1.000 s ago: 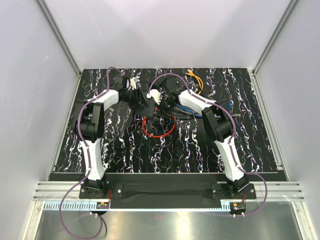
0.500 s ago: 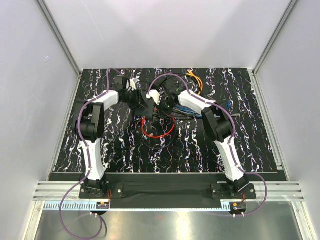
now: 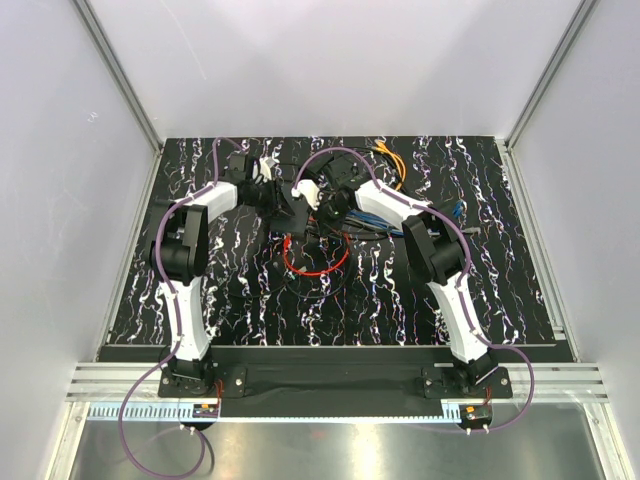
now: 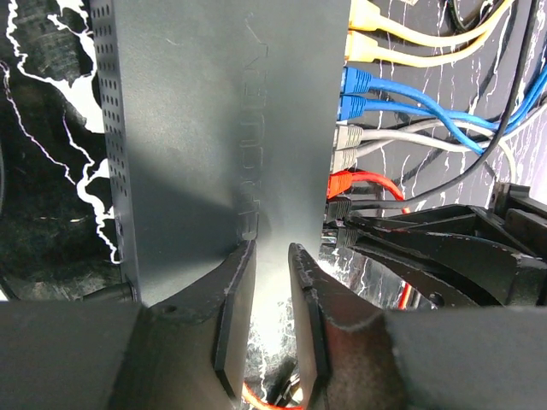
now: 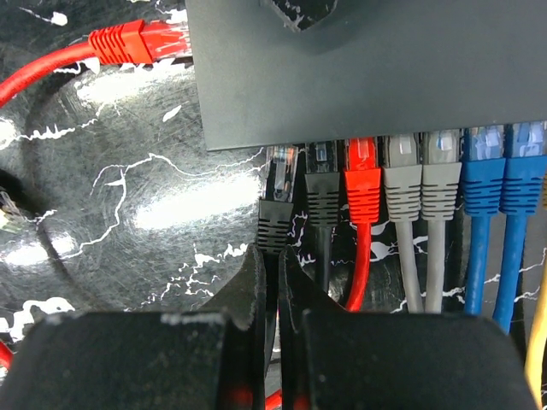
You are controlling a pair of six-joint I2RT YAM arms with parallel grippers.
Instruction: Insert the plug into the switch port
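Black plug [image 5: 275, 201] sits at the end socket of the switch [image 4: 222, 128], clear tip barely in, so prob. not clicked home. Its cable [image 5: 272, 286] is pinched tight by the right gripper [image 5: 272, 256], just behind the boot. In the last sec the left gripper [image 4: 272, 252] narrowed to a slim gap at the switch's near end, nothing between; looks like bracing for the push.

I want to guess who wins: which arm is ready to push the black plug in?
Right. The right gripper is shut on the black cable just behind the black plug, whose tip sits at the switch's end port. The left gripper sits over the switch body, holding no plug.
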